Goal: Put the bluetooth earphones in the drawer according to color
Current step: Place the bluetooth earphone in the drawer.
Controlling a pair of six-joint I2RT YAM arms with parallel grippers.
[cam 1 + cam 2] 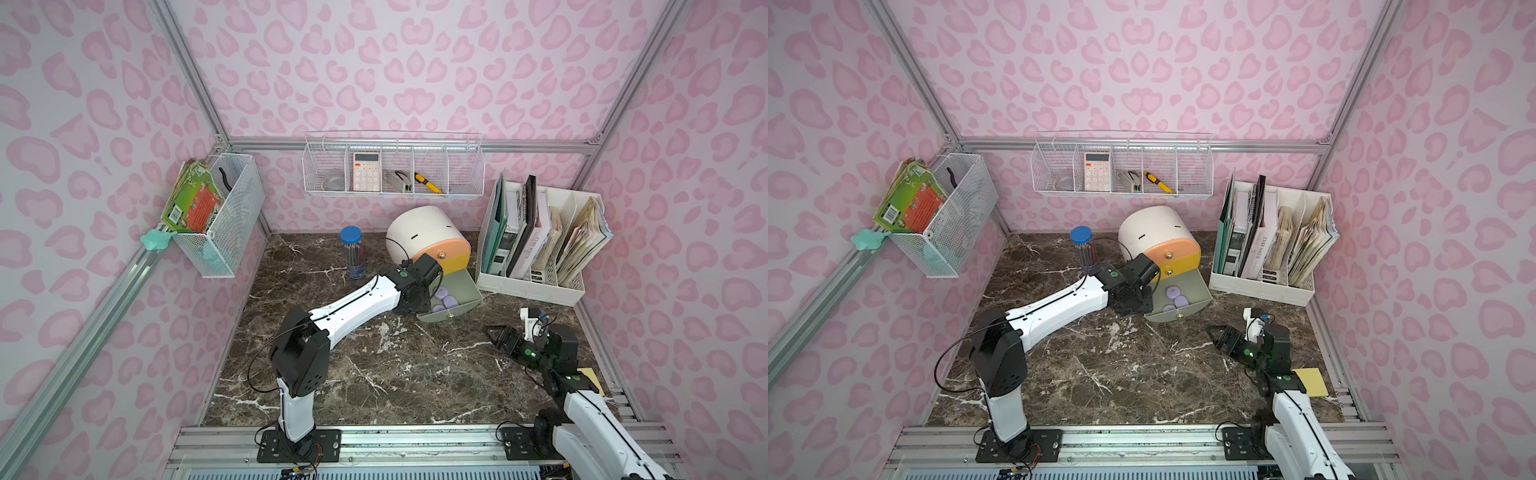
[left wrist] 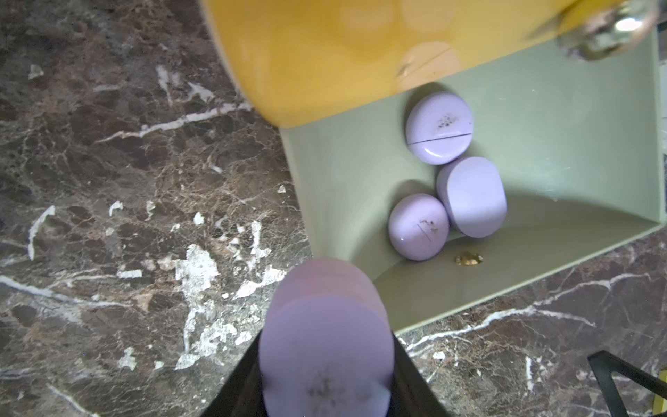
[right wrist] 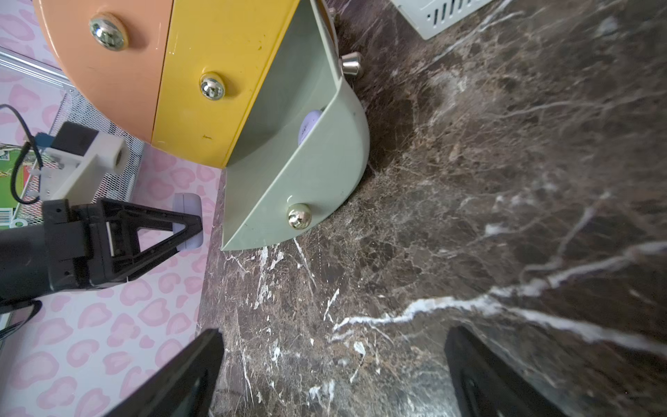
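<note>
The white arch-topped cabinet (image 1: 419,232) stands at the back of the table, its peach (image 3: 108,72) and yellow drawer (image 3: 216,54) fronts pushed in. The bottom grey-green drawer (image 1: 467,295) is pulled out. Three lilac earphone cases (image 2: 438,126) (image 2: 472,196) (image 2: 418,226) lie inside it. My left gripper (image 2: 326,361) is shut on another lilac case (image 2: 326,343), held by the drawer's left rim. My right gripper (image 3: 332,361) hangs open and empty over bare marble, to the right of the drawer (image 3: 306,173).
A clear pencil tube with a blue lid (image 1: 352,251) stands left of the cabinet. A white file rack (image 1: 540,241) full of folders is at the back right. A wire shelf (image 1: 392,166) and a mesh basket (image 1: 220,212) hang on the walls. A yellow pad (image 1: 1312,382) lies beside the right arm.
</note>
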